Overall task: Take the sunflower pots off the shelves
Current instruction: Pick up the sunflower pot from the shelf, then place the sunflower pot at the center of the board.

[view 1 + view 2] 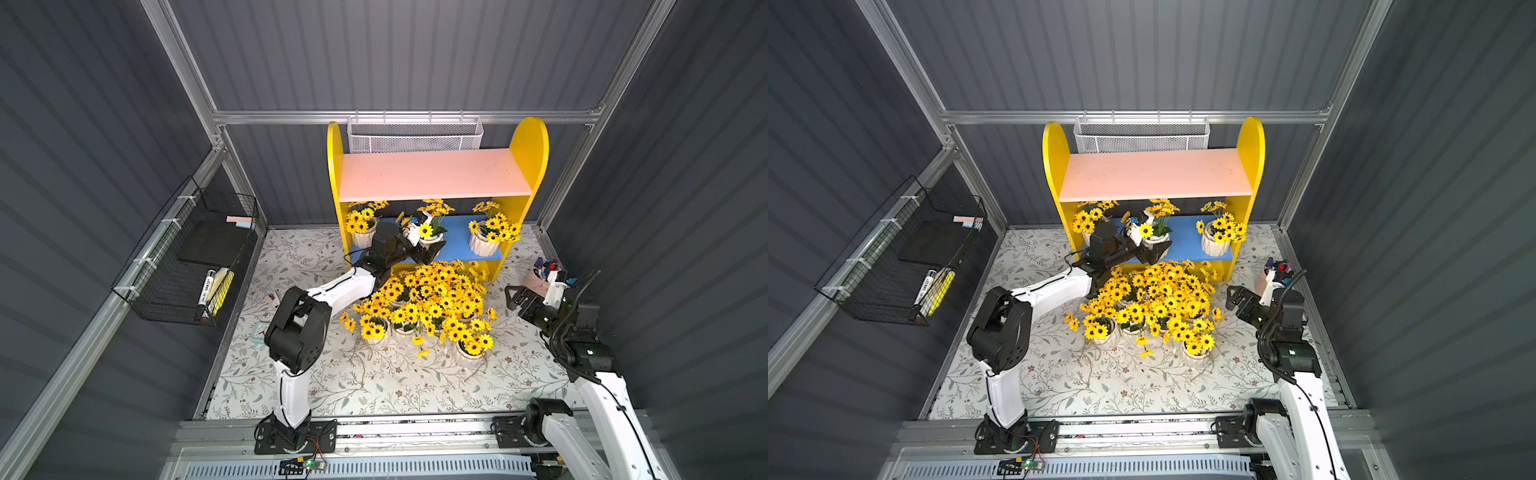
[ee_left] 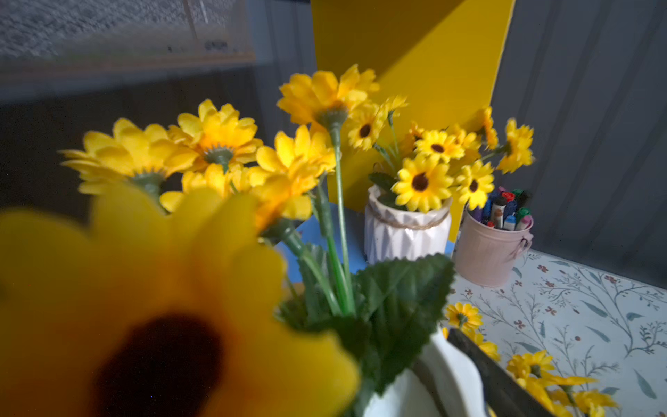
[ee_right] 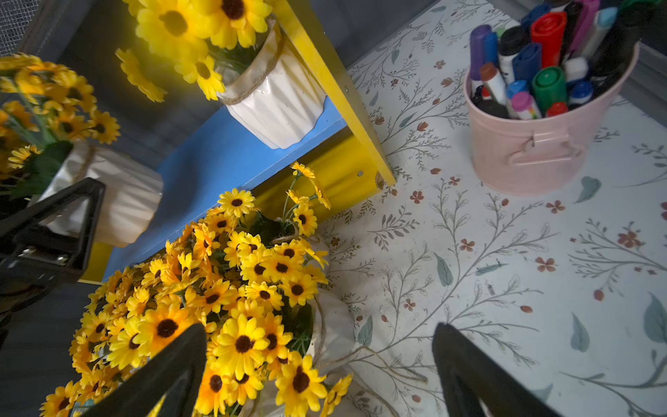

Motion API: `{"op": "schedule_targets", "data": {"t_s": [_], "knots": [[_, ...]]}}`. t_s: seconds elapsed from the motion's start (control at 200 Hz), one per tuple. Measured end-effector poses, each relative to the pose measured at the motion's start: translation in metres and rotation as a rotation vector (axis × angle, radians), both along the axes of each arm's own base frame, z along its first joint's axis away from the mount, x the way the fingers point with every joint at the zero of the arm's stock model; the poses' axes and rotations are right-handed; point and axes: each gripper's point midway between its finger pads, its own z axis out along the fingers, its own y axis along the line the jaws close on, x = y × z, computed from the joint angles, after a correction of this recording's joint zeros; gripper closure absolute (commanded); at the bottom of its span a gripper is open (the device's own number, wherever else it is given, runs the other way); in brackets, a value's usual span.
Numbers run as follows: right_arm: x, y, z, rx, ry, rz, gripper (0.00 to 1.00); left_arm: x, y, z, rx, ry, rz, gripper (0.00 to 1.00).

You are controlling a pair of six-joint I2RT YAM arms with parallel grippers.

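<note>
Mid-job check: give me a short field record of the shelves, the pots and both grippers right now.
upper pink board: bare
lower blue board: two sunflower pots, namely left pot, right pot
pot cluster: on the table, in front of the lower board
left gripper: jaws either side of the middle pot, holding it off the board
right gripper: open, empty, over the table near the pink cup of pens
remaining: two pots to remove
</note>
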Motion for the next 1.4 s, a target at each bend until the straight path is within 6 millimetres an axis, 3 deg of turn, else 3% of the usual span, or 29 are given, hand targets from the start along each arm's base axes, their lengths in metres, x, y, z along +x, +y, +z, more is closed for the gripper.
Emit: {"op": "schedule_targets", "data": {"t_s": [0.105, 0.23, 0.425, 0.635, 0.73, 0.986, 1.131, 1.401], "knots": [[0.0, 0.002, 0.0, 0.015, 0.001, 0.008, 0.01, -0.031, 0.006, 0.027, -0.016, -0.045, 0.008, 1.0], [-0.001, 0.007, 0.001, 0.038, 0.002, 0.027, 0.01, -0.083, 0.008, 0.039, -0.009, -0.066, 0.005, 1.0], [-0.003, 0.016, 0.002, 0.072, 0.004, 0.069, 0.01, -0.171, 0.021, 0.032, -0.006, -0.03, -0.024, 1.0], [-0.005, 0.02, 0.013, 0.081, -0.009, 0.092, 0.01, -0.244, 0.04, 0.021, -0.043, 0.036, -0.057, 1.0], [-0.005, 0.02, 0.022, 0.078, -0.028, 0.095, 0.01, -0.274, 0.038, -0.002, -0.04, 0.092, -0.104, 1.0], [-0.008, 0.02, 0.024, 0.072, -0.032, 0.095, 0.01, -0.339, 0.028, -0.094, 0.069, 0.25, -0.206, 1.0], [-0.006, 0.016, 0.021, 0.058, -0.025, 0.078, 0.01, -0.346, 0.025, -0.129, 0.079, 0.288, -0.194, 1.0], [-0.003, 0.01, 0.016, 0.025, -0.012, 0.05, 0.01, -0.333, 0.021, -0.195, 0.121, 0.292, -0.096, 1.0]]}}
